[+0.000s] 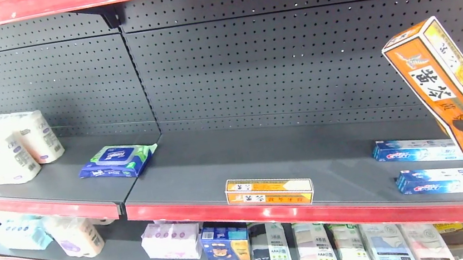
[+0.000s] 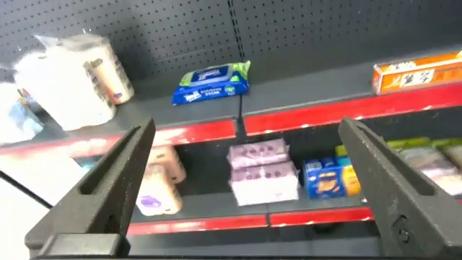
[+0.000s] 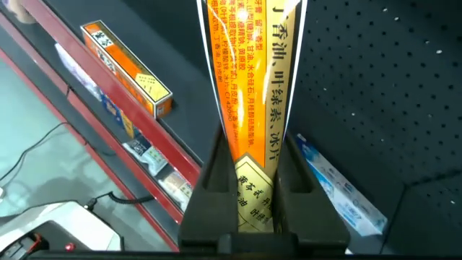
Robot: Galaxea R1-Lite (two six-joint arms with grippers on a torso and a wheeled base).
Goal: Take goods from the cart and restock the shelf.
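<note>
Figure: head view of the shelf [image 1: 262, 153], with both wrist views.

Held item: orange box [image 1: 448, 90], carried in the air at 3 o'clock in the head view, above the right end of the shelf and touching nothing on it.

Right gripper [image 3: 253, 155]: fingers clamped on the broad front and back faces of the orange box, near its lower end.

Long axis of held item: tilted, with the free end toward 11 o'clock and the gripped end toward 5 o'clock.

Matching item: second orange box [image 1: 269, 191], lying flat at the shelf's front edge at 6 o'clock, its long axis running 9 to 3.

Neighbours: two blue toothpaste boxes [image 1: 416, 150], lying flat just below and beside the gripped end.

Deciding relation: bare shelf lies toward 8 o'clock from the right gripper, between the second orange box and the blue toothpaste boxes. Judged from this, the box must turn from steep to flat to match its twin.

Left gripper [image 2: 247, 130]: fingers spread wide and holding nothing, facing the shelf front well to the left. The right arm is therefore the nearer one.

Other stock: wipes pack [image 1: 118, 160] at 9 o'clock; tissue rolls [image 1: 9, 145] farther left.
</note>
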